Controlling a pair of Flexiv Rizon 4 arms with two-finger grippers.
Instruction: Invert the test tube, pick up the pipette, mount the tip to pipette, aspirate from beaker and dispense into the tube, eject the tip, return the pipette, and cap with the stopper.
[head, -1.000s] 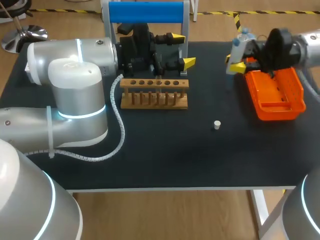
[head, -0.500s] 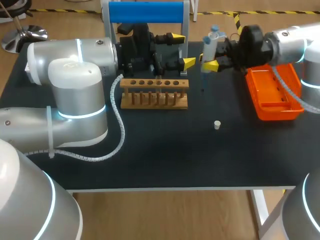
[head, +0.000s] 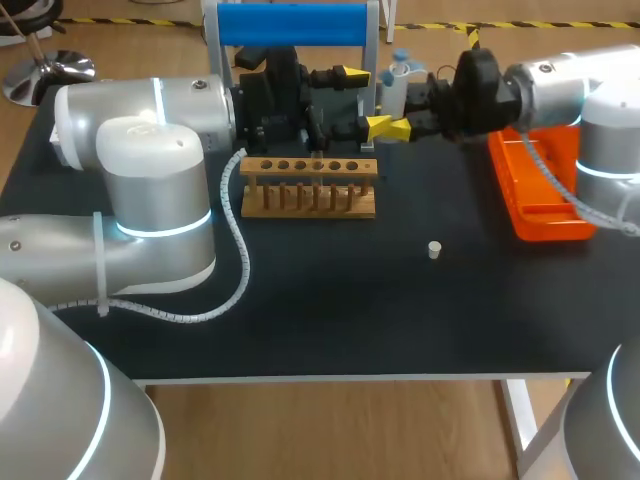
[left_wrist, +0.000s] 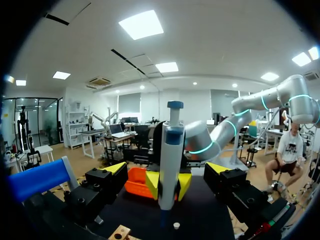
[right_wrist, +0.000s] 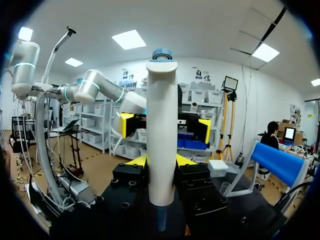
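Beside the spread left gripper (head: 363, 100), the pipette (head: 397, 78), pinched by the right gripper (head: 399, 122), is brought over from the orange tray (head: 545, 215), likely for aspiration.

Rack (head: 309, 187) and tray (head: 555, 228) flank a gap — stopper (head: 434, 249) inside.

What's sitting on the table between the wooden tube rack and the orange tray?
Just the small white stopper, a little nearer the front edge than either; the head view shows it.

Head overhead; wrists seemingly opposed, sharing pipette (left_wrist: 170, 165).
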